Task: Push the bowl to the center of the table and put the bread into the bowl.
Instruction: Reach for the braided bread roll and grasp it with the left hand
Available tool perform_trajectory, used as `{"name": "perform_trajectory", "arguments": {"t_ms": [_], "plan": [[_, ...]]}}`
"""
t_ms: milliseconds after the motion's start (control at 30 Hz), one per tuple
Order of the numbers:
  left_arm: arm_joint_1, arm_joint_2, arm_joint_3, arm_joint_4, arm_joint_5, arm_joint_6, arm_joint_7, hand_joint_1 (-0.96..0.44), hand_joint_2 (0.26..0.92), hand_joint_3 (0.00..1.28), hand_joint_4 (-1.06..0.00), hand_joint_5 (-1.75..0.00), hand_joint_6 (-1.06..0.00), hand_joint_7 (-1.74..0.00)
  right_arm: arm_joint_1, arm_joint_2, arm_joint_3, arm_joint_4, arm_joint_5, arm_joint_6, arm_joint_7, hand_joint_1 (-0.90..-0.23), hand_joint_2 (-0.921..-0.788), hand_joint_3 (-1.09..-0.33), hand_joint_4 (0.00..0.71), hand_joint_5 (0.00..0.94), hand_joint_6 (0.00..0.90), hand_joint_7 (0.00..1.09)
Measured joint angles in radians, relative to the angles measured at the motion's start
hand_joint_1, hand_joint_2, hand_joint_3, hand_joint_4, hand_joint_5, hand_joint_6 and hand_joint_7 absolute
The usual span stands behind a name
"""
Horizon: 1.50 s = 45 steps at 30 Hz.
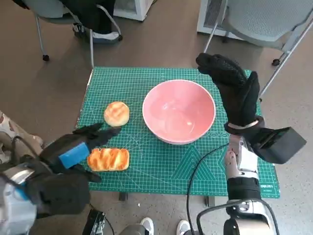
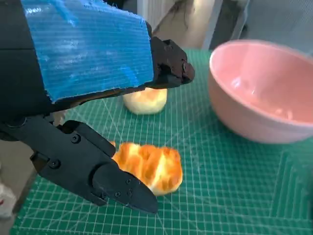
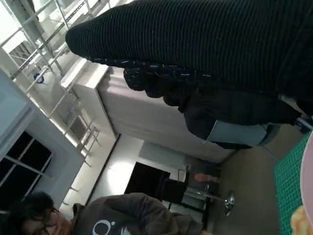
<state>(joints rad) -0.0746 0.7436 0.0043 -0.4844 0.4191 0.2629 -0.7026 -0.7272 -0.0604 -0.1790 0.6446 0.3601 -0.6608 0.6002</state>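
Nearest the robot, the left hand (image 1: 73,149) is hovering over the near left part of the green cutting mat (image 1: 161,169), its fingers (image 2: 105,181) spread apart and holding nothing. Just beyond and beside it the long glazed bread (image 1: 108,159) is lying flat on the mat; in the left wrist view the hand's fingers are framing it from above without touching it. A little farther out the round bun (image 1: 117,113) is sitting on the mat, apart from the long bread and just beside the bowl.

The pink bowl (image 1: 179,110) is standing upright and empty, roughly in the middle of the mat, so the pushing step is looking done and the bread step is the one in hand. The right hand (image 1: 234,90) is standing upright just off the bowl's far right rim, fingers straight and together, holding nothing; it is not touching the rim.

The next move, as I judge it, is calling for the left hand to lower onto the long bread, close around its sides and carry it over the bowl's rim.

White printing is showing at the mat's near right corner, but it is too small to read. A person's grey top (image 3: 122,218) in the right wrist view is bearing pale lettering, also unreadable.
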Motion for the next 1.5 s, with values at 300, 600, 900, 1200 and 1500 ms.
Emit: {"name": "perform_trajectory", "arguments": {"t_ms": [300, 600, 900, 1200, 1500], "plan": [[-0.032, -0.026, -0.073, 0.072, 0.048, 0.020, 0.046, -0.48, 0.704, 0.00, -0.20, -0.01, -0.33, -0.06, 0.003, 0.001, -0.005, -0.001, 0.019, 0.010, 0.009, -0.664, -0.921, -0.790, 0.192, 0.002, 0.187, 0.22], [-0.048, -0.038, -0.110, 0.102, 0.053, 0.037, 0.047, -0.48, 0.704, 0.00, -0.21, -0.01, -0.34, -0.05, 0.008, 0.000, -0.010, -0.017, 0.030, 0.024, 0.010, -0.665, -0.921, -0.790, 0.190, 0.001, 0.179, 0.23], [-0.053, -0.045, -0.131, 0.126, 0.057, 0.052, 0.047, -0.47, 0.703, 0.00, -0.21, -0.01, -0.35, -0.04, 0.009, -0.001, -0.012, -0.020, 0.031, 0.031, 0.010, -0.666, -0.921, -0.793, 0.189, 0.000, 0.171, 0.25], [-0.059, -0.049, -0.147, 0.173, 0.055, 0.052, 0.052, -0.46, 0.704, 0.00, -0.22, -0.01, -0.36, -0.03, 0.010, -0.001, -0.013, -0.026, 0.032, 0.036, 0.015, -0.668, -0.921, -0.793, 0.189, 0.000, 0.163, 0.26], [-0.059, -0.060, -0.157, 0.200, 0.055, 0.069, 0.063, -0.35, 0.702, 0.00, -0.26, -0.01, -0.41, -0.04, 0.010, -0.001, -0.013, -0.030, 0.032, 0.040, 0.020, -0.671, -0.921, -0.790, 0.189, 0.000, 0.151, 0.27]]}}
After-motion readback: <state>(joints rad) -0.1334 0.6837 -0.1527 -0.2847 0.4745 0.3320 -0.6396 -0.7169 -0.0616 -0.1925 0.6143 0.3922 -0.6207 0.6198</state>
